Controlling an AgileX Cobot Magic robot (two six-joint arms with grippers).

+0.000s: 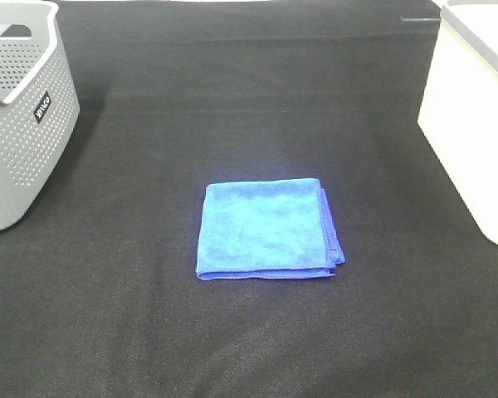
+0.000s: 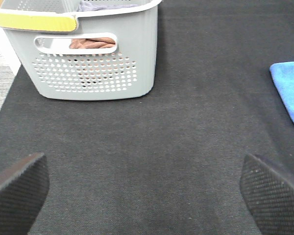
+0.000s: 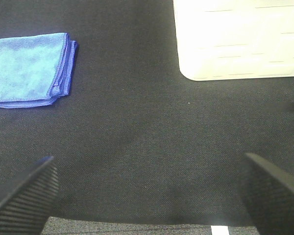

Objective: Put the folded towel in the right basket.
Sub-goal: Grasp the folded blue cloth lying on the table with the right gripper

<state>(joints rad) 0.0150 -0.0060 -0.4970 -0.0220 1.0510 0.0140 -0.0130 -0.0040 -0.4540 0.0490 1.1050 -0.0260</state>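
A folded blue towel [image 1: 266, 229] lies flat on the black cloth in the middle of the exterior high view. It also shows in the left wrist view [image 2: 290, 91] and in the right wrist view [image 3: 29, 68]. The white right basket [image 1: 475, 108] stands at the right edge, also seen in the right wrist view [image 3: 240, 39]. Neither arm shows in the exterior high view. My left gripper [image 2: 144, 193] is open and empty above bare cloth, far from the towel. My right gripper [image 3: 149, 196] is open and empty between the towel and the white basket.
A grey perforated basket [image 1: 21, 116] stands at the back left; in the left wrist view [image 2: 88, 54] it holds brownish cloth. The black cloth [image 1: 249, 348] covers the table. A strip of grey floor [image 2: 0, 83] shows past its edge.
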